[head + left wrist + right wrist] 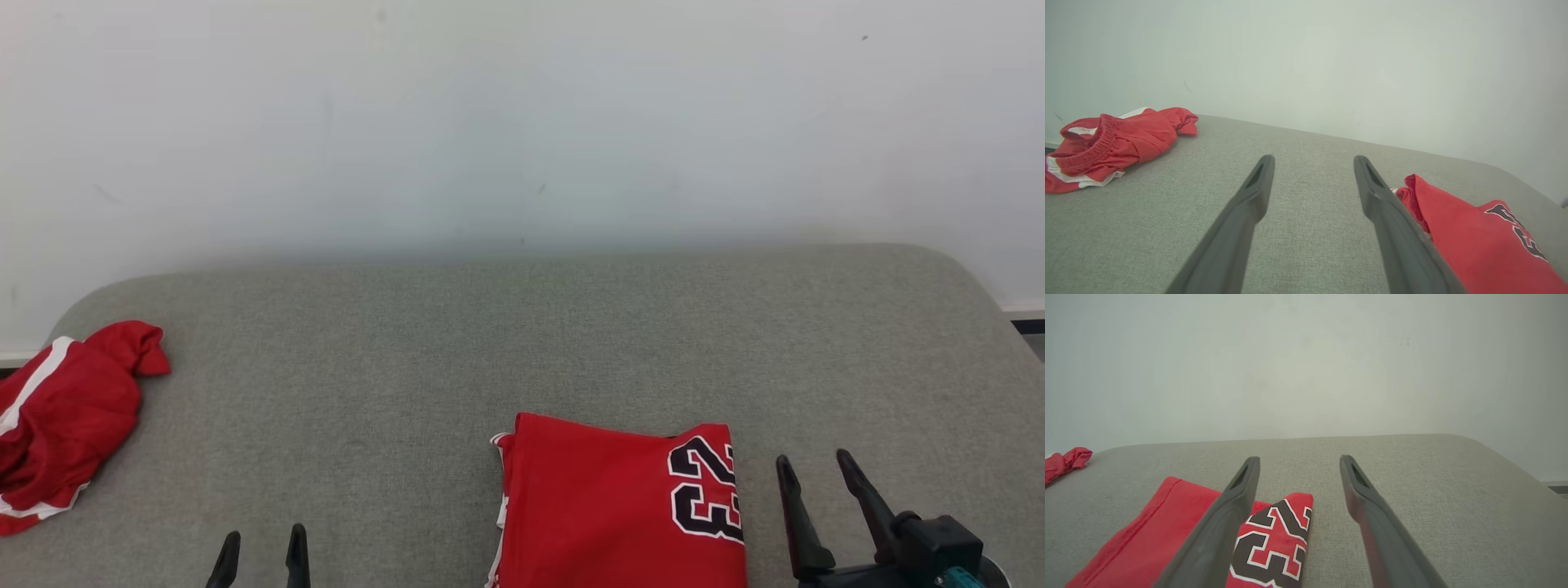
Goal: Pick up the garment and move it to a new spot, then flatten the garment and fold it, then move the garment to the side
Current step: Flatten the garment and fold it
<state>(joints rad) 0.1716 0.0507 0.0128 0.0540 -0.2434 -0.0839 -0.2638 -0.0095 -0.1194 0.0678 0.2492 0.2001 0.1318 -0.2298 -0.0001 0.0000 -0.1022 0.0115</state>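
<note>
A red garment (604,506), a jersey with a black and white 23, lies folded flat on the grey cushioned surface (522,343) near its front edge. My right gripper (813,457) is open just right of it, touching nothing. In the right wrist view the garment (1155,531) lies below and left of the right gripper (1299,458). My left gripper (264,532) is open to the garment's left, over bare fabric. In the left wrist view the left gripper (1313,158) holds nothing, and the garment (1474,241) is at its right.
A second red piece of clothing with white stripes (65,416) lies crumpled at the surface's far left edge, also seen in the left wrist view (1114,143). A pale wall (522,122) rises behind the surface. The surface's corners are rounded.
</note>
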